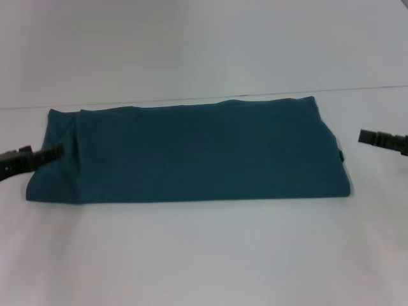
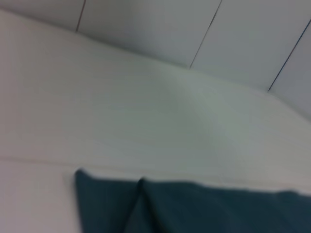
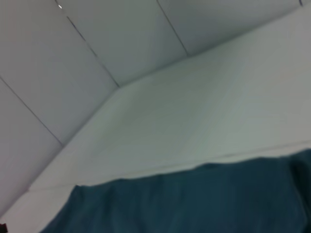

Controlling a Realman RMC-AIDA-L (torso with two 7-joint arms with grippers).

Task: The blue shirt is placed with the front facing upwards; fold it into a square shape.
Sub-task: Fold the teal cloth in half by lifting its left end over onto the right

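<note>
The blue shirt (image 1: 191, 153) is lying across the white table (image 1: 204, 255) as a long folded band. The left gripper (image 1: 56, 152) is hovering over its left end; the right gripper (image 1: 364, 136) is hovering just off the right end. Neither has a grip. Being soft, light and floppy, it is probably best pinched at 2 end corners.

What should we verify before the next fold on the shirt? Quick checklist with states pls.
1. Blue shirt already folded into a long band, plain side up: ok.
2. Band lies flat on the table, edges fairly straight: ok.
3. Left hand at the shirt's left end, hovering over the cloth: ok; whether it has a grip: no.
4. Right hand at the shirt's right end: not ok, it is apart from the cloth.
5. Square shape reached: not ok, still a wide rectangle.
</note>
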